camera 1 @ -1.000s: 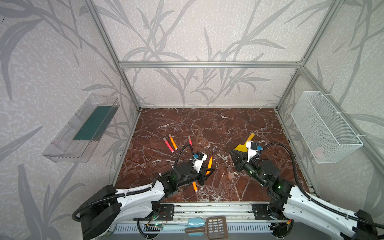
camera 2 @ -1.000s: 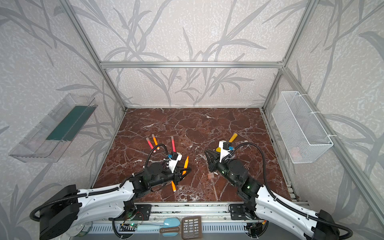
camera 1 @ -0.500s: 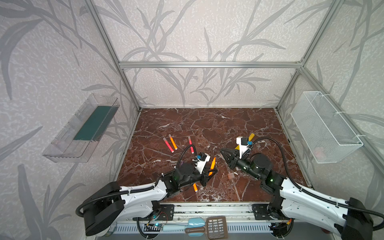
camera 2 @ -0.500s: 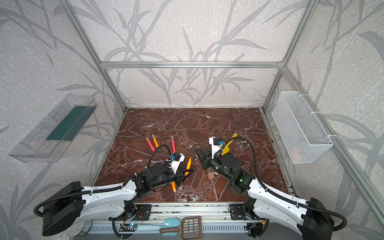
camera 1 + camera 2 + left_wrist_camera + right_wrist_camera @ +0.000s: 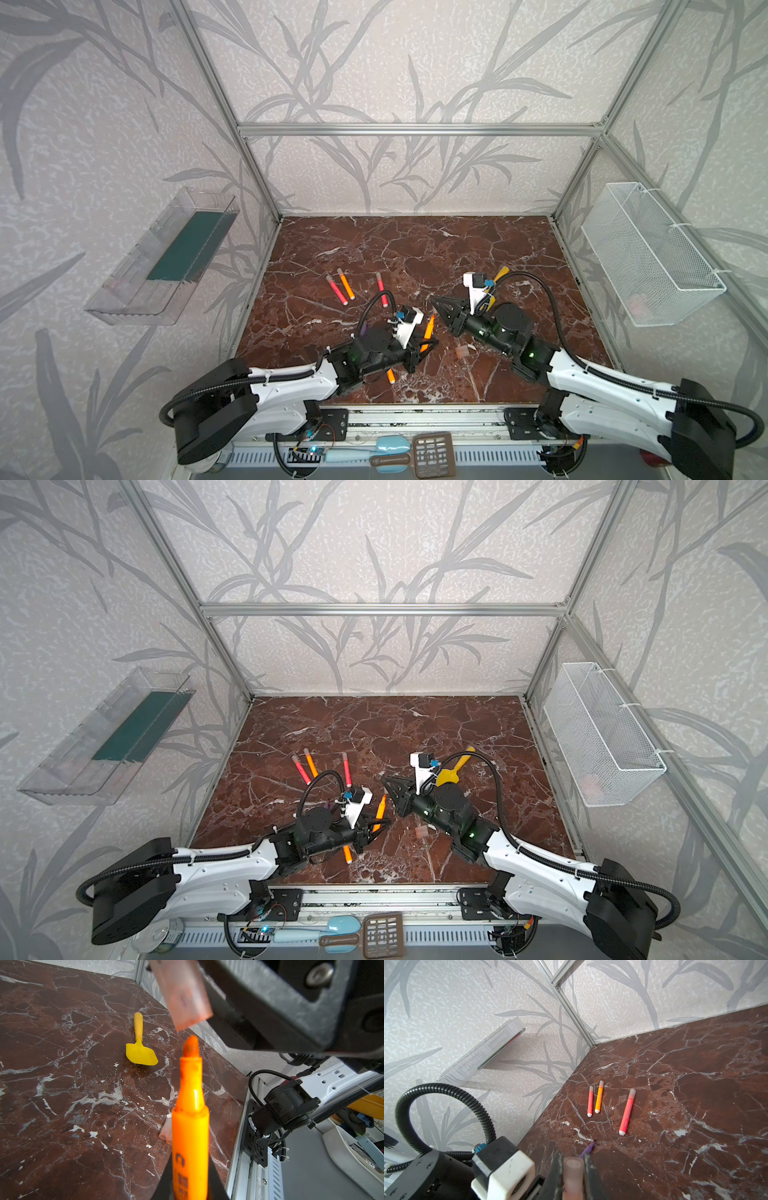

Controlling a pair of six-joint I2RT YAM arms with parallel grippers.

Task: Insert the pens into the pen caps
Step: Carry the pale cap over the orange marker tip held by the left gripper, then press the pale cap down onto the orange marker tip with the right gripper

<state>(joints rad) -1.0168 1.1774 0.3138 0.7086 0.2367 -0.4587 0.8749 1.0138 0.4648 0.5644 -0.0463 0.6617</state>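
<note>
My left gripper (image 5: 190,1169) is shut on an orange pen (image 5: 190,1126), whose bare tip points up and away from it. My right gripper (image 5: 572,1157) is shut on a pale pen cap (image 5: 572,1167). In the left wrist view that cap (image 5: 182,995) hangs just beyond the pen's tip, a little off its line and not touching it. In both top views the two grippers (image 5: 424,347) (image 5: 436,301) meet at the front middle of the table. Two red-pink pens (image 5: 336,291) (image 5: 381,286) and an orange one (image 5: 345,284) lie capped further back.
A purple pen (image 5: 588,1148) lies uncapped by the left arm, and another orange pen (image 5: 390,376) sticks out from under that arm. Loose caps (image 5: 461,352) lie at the front middle. A yellow spatula (image 5: 451,771) lies behind the right arm. A wire basket (image 5: 648,257) hangs on the right wall.
My right gripper has swung left with the cap, from over the spatula to just in front of the orange pen's tip. The left gripper has barely moved.
</note>
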